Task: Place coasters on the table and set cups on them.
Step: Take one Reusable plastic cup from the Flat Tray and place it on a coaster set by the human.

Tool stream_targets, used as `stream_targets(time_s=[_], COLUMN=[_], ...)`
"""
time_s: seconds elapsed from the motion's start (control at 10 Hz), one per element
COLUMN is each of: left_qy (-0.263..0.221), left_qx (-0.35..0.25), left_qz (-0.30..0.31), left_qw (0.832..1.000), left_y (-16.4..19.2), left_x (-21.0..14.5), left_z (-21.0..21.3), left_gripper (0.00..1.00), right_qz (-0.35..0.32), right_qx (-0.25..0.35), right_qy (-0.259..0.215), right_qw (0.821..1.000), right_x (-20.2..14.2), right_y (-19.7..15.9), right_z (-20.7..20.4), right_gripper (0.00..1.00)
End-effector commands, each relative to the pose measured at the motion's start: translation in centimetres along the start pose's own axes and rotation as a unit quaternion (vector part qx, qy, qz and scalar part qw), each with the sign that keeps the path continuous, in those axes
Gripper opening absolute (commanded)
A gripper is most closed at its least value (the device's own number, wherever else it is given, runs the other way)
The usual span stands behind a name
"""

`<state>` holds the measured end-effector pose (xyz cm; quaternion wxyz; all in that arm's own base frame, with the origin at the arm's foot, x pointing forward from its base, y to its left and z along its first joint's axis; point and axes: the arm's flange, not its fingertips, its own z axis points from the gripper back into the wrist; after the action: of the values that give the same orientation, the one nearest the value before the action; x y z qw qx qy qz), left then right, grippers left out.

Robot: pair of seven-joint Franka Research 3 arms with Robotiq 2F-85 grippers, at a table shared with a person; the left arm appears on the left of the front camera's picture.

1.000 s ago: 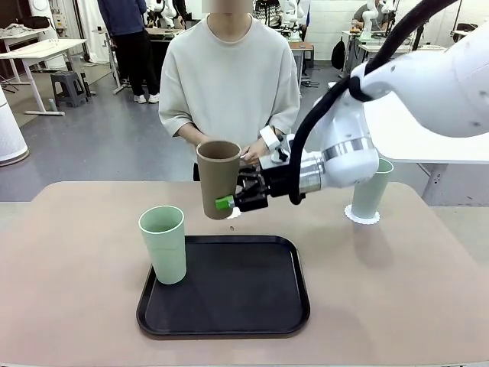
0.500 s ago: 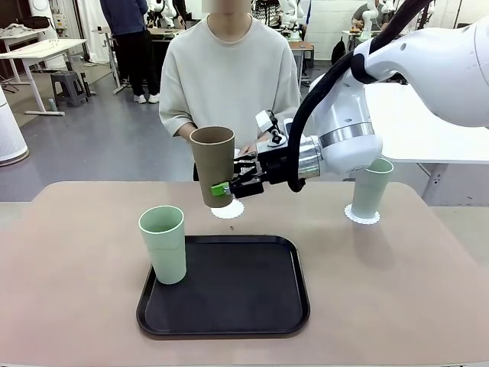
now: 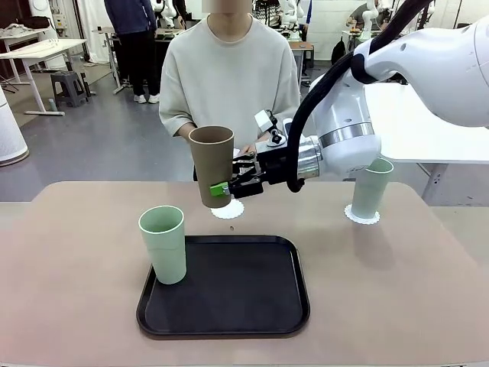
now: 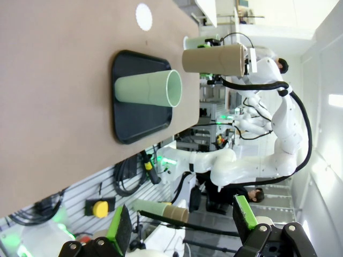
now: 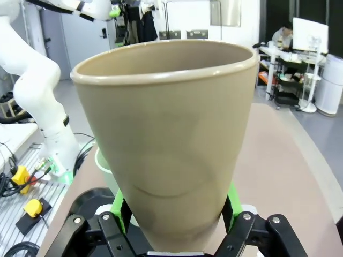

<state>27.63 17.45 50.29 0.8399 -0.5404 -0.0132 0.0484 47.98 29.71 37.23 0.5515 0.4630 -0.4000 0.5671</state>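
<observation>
Matte beige-pink table [image 3: 76, 267]: open room left, right and along near edge; black rounded-square tray [image 3: 229, 290] mostly bare, empty pale mint tapered tumbler [image 3: 163, 245] upright on its left side; right gripper [image 3: 221, 189] clenched on brown tapered tumbler [image 3: 213, 164], held high above scalloped white paper coaster [image 3: 228, 209] by far edge; second mint tumbler [image 3: 370, 187] on another white coaster [image 3: 362, 218], far right; left gripper [image 4: 182, 222] jaws spread, holding nothing.
</observation>
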Motion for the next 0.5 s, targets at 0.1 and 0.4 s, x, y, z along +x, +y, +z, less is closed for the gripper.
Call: stream_targets(time_s=[0.1,0.4], left_qy=[-0.003,-0.003], left_qx=[-0.006,-0.006], left_qz=[-0.001,-0.001], left_qw=[1.0,1.0], left_y=[-0.2,-0.2], left_x=[-0.1,-0.1], left_z=[0.1,0.1], left_gripper=[1.0,1.0], right_qz=[-0.003,0.001], right_qx=[-0.02,-0.015], right_qy=[0.026,0.001], right_qw=[0.999,1.0], right_x=[-0.4,-0.4], right_y=[-4.2,-9.9], right_z=[0.9,2.0], right_gripper=[0.81,0.81])
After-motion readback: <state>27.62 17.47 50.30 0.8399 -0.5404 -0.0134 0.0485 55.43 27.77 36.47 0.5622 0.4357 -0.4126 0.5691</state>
